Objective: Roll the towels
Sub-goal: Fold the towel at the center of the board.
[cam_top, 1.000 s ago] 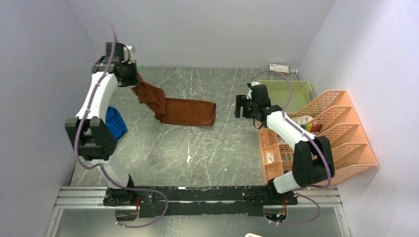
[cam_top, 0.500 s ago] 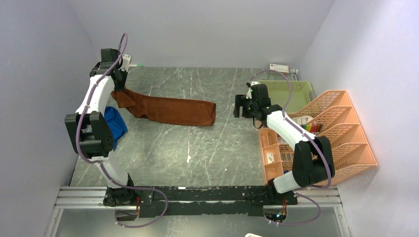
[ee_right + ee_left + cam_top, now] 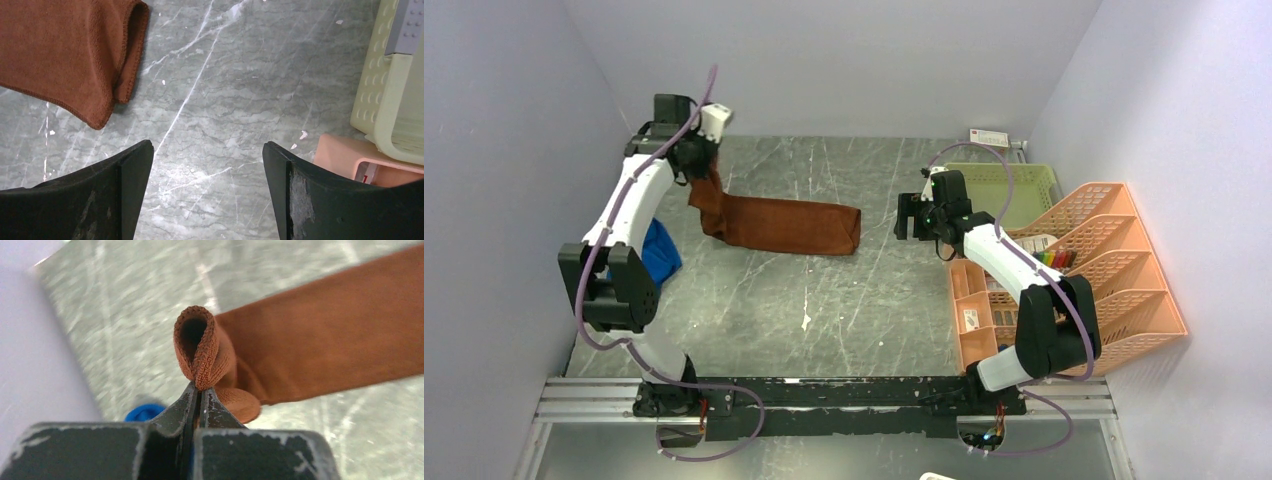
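Note:
The rust-brown towel point(image 3: 789, 223) lies folded in a long strip across the far middle of the table. My left gripper point(image 3: 703, 170) is shut on its left end and holds that end lifted; in the left wrist view the pinched edge point(image 3: 200, 347) forms a loop above the gripper point(image 3: 199, 390). The blue towel point(image 3: 660, 250) lies crumpled at the left, partly behind my left arm, and shows as a blue spot point(image 3: 145, 412). My right gripper point(image 3: 911, 217) is open and empty, hovering right of the brown towel's right end point(image 3: 75, 55).
A green basket point(image 3: 1019, 195) stands at the far right, its rim in the right wrist view point(image 3: 387, 90). An orange file rack point(image 3: 1114, 270) and an orange organiser tray point(image 3: 974, 310) stand along the right side. Walls close in left and right.
My left gripper has swung to the far left and back, still holding the brown towel's left end, bunching that end upward. The right arm has stayed in place.

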### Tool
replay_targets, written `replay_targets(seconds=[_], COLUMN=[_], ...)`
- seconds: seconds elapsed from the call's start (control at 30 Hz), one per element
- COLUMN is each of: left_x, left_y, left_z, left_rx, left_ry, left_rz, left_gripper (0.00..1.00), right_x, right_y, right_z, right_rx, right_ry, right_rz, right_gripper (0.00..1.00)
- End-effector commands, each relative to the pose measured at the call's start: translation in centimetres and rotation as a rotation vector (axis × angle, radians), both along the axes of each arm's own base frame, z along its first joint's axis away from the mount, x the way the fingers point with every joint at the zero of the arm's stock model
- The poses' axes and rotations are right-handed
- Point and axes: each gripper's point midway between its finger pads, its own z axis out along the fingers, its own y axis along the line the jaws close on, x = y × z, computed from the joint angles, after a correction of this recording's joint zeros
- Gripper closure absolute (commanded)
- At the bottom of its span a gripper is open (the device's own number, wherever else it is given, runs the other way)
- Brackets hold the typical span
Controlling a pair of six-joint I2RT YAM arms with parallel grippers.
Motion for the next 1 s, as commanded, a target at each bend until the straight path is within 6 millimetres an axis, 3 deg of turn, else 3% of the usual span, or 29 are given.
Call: replay_targets(seconds=[0.0, 0.13, 0.3, 0.5, 0.73, 0.97], left_x=[-2.2, -4.0, -3.5, -3.5, -5.6, -5.8], left_y=[-8.2, -13.3, -16.8, -22.2, -29.3, -32.2], left_z=[-0.9, -4.3, -8.1, -12.0, -12.8, -12.4], left_rx=[-0.114, -0.177, -0.326, -0.4, -0.501, -0.599], left_ry=[0.092, 0.269, 0.493, 0.61, 0.647, 0.653], left_rz=[-0.266, -0.35, -0.241, -0.233, -0.296, -0.224], left_gripper=[0.93, 0.93, 0.93, 0.93, 0.93, 0.93], right_x=[0.4, 0.2, 0.0, -0.2, -0.4, -0.5], right_y=[0.2, 0.2, 0.3, 0.3, 0.1, 0.2], right_z=[0.7, 0.4, 0.3, -0.1, -0.6, -1.1], right_rx=[0.005, 0.011, 0.012, 0.013, 0.008, 0.012], right_ry=[-0.018, -0.011, -0.009, -0.005, 0.005, 0.015], right_rz=[0.009, 0.015, 0.021, 0.024, 0.021, 0.023], right_gripper=[0.18, 0.18, 0.17, 0.16, 0.16, 0.15])
